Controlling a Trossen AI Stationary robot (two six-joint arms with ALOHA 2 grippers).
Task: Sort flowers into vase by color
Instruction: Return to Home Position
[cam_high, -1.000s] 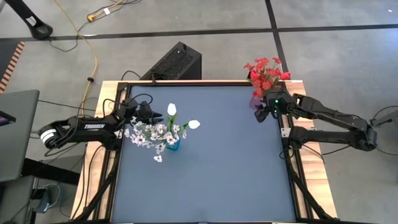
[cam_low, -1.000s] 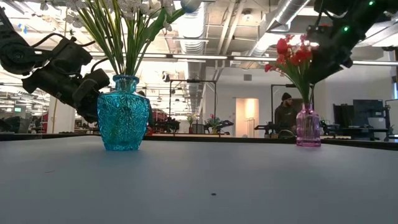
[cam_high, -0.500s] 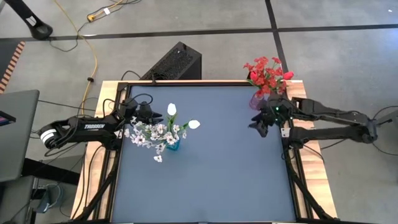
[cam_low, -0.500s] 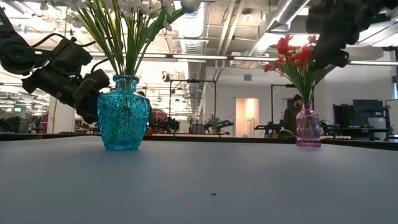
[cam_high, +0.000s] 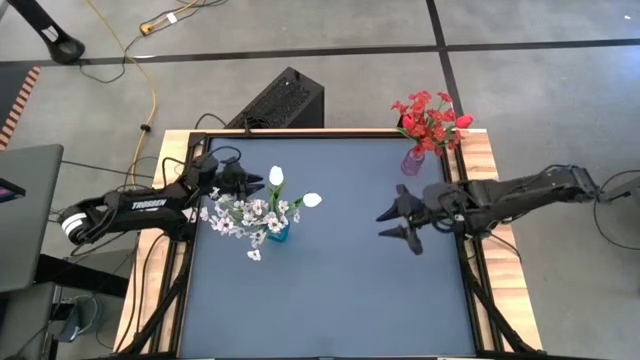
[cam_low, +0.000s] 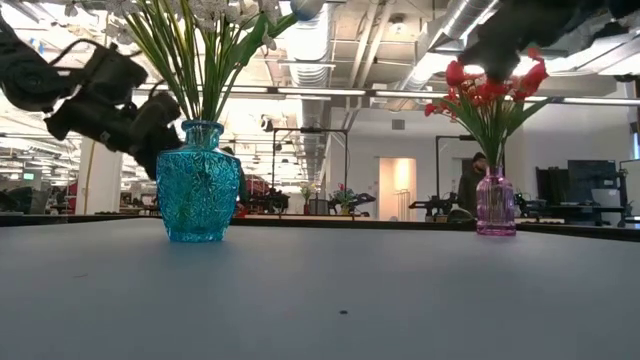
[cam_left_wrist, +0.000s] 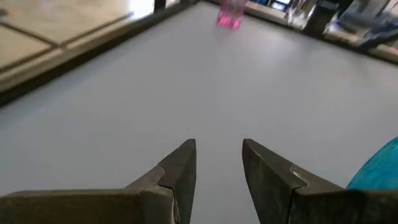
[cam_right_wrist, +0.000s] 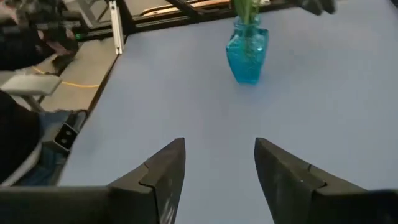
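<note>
White flowers stand with their stems in a blue glass vase at the table's left; two white tulip buds rise above the small blossoms. Red flowers stand in a pink vase at the far right corner. My left gripper hovers open just left of and behind the blue vase, holding nothing. My right gripper hangs open over the table's right half, pointing toward the blue vase, nothing between its fingers.
The dark blue tabletop lies bare between the two vases and toward the near edge. A black box sits on the floor behind the table. A person stands in the room far behind the pink vase.
My right gripper has swung away from the pink vase toward the table's near edge and middle, turning until it points toward the table's left. It holds nothing. Both vases and their flowers have stayed in place.
</note>
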